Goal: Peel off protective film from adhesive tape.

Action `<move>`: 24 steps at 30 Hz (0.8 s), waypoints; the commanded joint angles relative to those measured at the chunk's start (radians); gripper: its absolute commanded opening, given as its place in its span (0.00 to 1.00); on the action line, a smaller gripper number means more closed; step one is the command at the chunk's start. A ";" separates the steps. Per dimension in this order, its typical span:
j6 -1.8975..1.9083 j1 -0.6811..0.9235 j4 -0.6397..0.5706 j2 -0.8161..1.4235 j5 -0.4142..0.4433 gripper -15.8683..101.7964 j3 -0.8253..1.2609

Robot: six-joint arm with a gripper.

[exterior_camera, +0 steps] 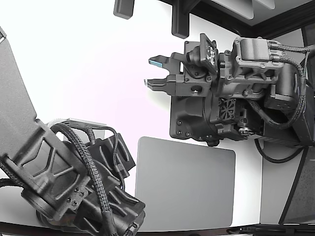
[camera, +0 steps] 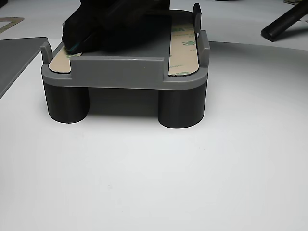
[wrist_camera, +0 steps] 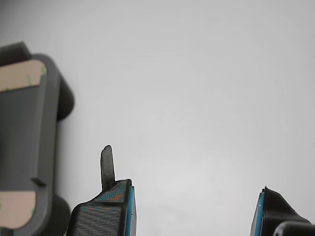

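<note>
While the two-fingered black gripper with blue-edged pads (wrist_camera: 197,209) is hanging spread wide over bare white tabletop (wrist_camera: 197,88), nothing is sitting between its fingers; a thin dark sliver is standing up from one fingertip, and whether it is film or part of the pad cannot be told. A second dark arm (camera: 110,21) is reaching over the dark grey plastic fixture on four round legs (camera: 120,72), covering its middle.

The fixture is serving as landmark. Two tan, paper-backed adhesive tape strips are lying flat in recesses along its opposite side edges: one strip with faint green print (camera: 184,45) on the side clear of the second arm, the other (camera: 60,60) showing only its near end beneath that arm. In the wrist view the fixture (wrist_camera: 29,142) is lying just beside the gripper, tan ends showing.

Each strip is running lengthwise along the fixture's edge, its long axis pointing from the near rim toward the far upright tabs.

Judgement: the film is looking light, thin, limp and tear-prone, clinging to adhesive. A corner at a rounded strip end is seeming the best hold, peeling low along the length.
</note>
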 commanded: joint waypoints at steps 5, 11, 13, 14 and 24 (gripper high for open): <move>0.011 -0.020 -0.011 0.021 0.011 0.98 -0.021; 0.012 -0.020 -0.011 0.021 0.012 0.98 -0.021; 0.012 -0.020 -0.011 0.021 0.012 0.98 -0.021; 0.012 -0.020 -0.011 0.021 0.012 0.98 -0.021; -0.002 -0.018 -0.011 0.021 -0.002 0.98 -0.021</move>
